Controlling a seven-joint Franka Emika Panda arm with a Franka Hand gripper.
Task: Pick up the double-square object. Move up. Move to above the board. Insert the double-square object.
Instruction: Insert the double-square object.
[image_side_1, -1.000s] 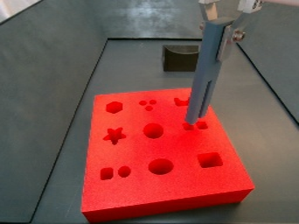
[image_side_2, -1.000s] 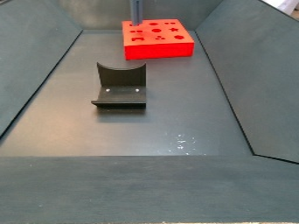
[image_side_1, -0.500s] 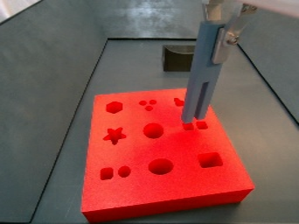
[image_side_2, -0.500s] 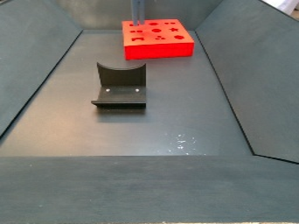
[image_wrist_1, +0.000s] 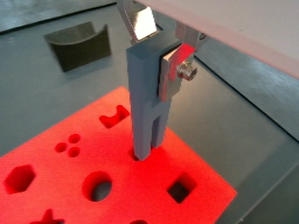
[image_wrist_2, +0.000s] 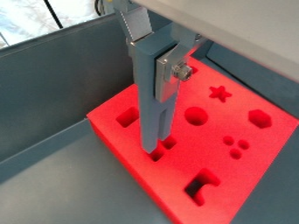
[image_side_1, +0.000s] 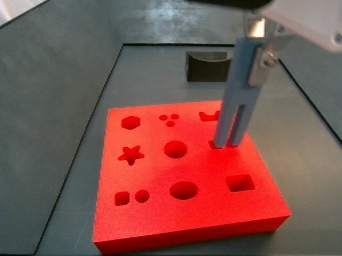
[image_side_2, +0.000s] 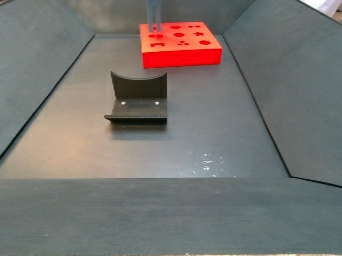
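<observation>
The double-square object (image_side_1: 241, 92) is a tall blue-grey post. My gripper (image_side_1: 258, 42) is shut on its upper part, silver fingers (image_wrist_1: 177, 65) on both sides. The post leans slightly, and its forked lower end is just above the twin square cutouts of the red board (image_side_1: 160, 205). Both wrist views show the gripper (image_wrist_1: 156, 52) (image_wrist_2: 156, 57) clamped on the post (image_wrist_1: 146, 105) (image_wrist_2: 152, 105) with its foot just above the board's holes (image_wrist_1: 205, 166) (image_wrist_2: 246, 166). In a side view the board (image_side_2: 187, 55) lies far off, with the post (image_side_2: 152, 12) at its far left corner.
The dark fixture (image_side_2: 138, 98) stands on the floor in the middle of the bin; it also shows beyond the board in a side view (image_side_1: 207, 66) and in a wrist view (image_wrist_1: 76, 45). Sloped grey bin walls (image_side_2: 40, 90) enclose the floor.
The gripper and the post's top have moved a little to the right and down. The post's lower end has come over the twin square cutouts.
</observation>
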